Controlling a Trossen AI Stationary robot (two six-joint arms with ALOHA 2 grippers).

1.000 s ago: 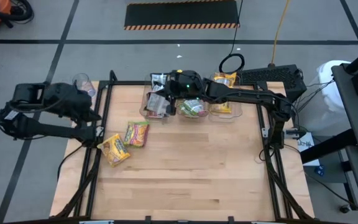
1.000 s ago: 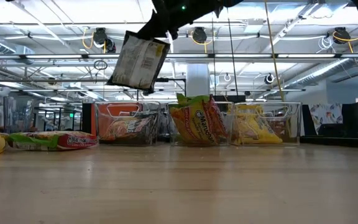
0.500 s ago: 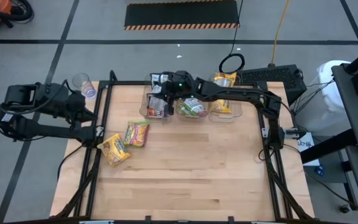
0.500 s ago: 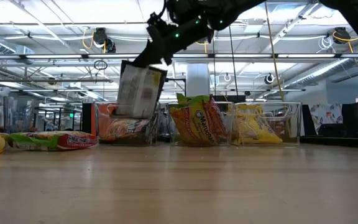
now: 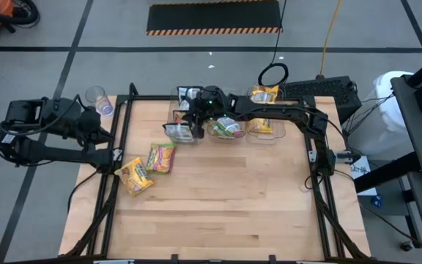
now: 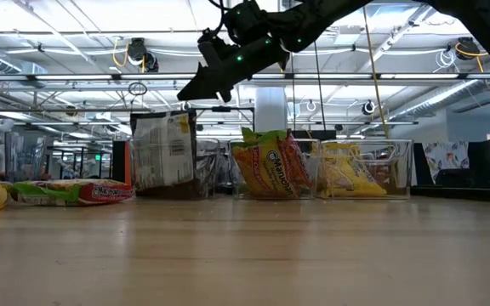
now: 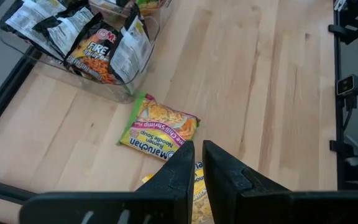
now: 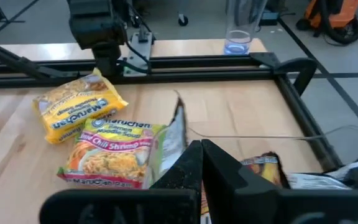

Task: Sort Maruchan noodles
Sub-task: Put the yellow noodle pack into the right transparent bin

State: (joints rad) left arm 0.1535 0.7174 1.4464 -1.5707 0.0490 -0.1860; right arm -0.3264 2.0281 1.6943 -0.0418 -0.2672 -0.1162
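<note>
A dark Maruchan noodles packet (image 6: 164, 157) with a grey printed back stands upright in the left clear bin (image 5: 184, 103). My right gripper (image 6: 185, 95) is just above it, shut on nothing. On the table's left lie a green-edged packet (image 5: 160, 157) and a yellow one (image 5: 134, 176), both flat. My left gripper (image 7: 197, 155) is shut on nothing, held high off the table's left edge. The middle bin (image 6: 266, 166) holds green-edged packets and the right bin (image 6: 356, 170) holds yellow ones. My right gripper's two fingers are just above the dark packet's top edge (image 8: 179, 130), near an upper corner (image 6: 187, 115). The fingers slant down from the table's far right. The packet stands upright below them, its lower end down inside the left bin by the near wall.
The three clear bins stand in a row along the table's far edge; the left one also holds other dark packets (image 7: 86, 43). A black frame rail (image 8: 166, 62) runs round the table. A clear cup (image 5: 97, 97) stands off the far left corner.
My right gripper has gone down and toward the table's left and near side, rolling a little, still shut. The packet, which hung tilted above the left bin, now stands upright inside it.
</note>
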